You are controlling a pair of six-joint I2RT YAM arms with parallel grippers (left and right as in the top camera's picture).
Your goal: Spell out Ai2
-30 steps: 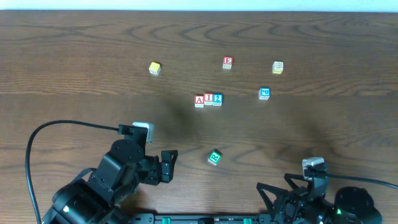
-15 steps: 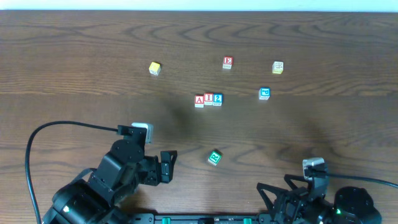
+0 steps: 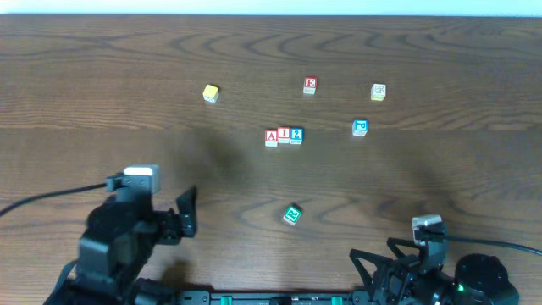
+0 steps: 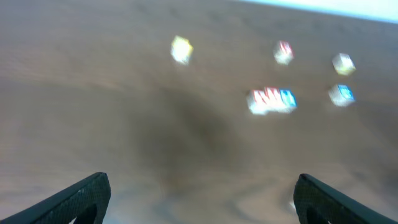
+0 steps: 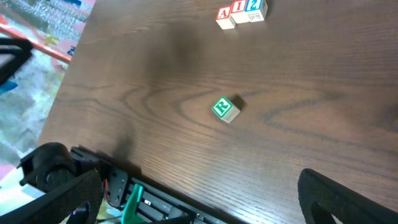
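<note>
Three small blocks stand touching in a row at the table's middle: a red A [image 3: 271, 137], a red I [image 3: 284, 134] and a blue 2 [image 3: 296, 135]. The row also shows blurred in the left wrist view [image 4: 272, 100] and at the top of the right wrist view [image 5: 241, 11]. My left gripper [image 3: 187, 213] is open and empty at the front left, far from the row. My right gripper [image 3: 377, 269] is open and empty at the front right edge.
A green R block [image 3: 292, 215] lies alone toward the front. A yellow block [image 3: 210, 93], a red E block [image 3: 310, 85], a pale yellow block [image 3: 378, 91] and a blue block [image 3: 360, 127] are scattered behind and beside the row.
My left arm has swung back and to the left, away from the table's middle. The blocks and the right arm have not moved.
</note>
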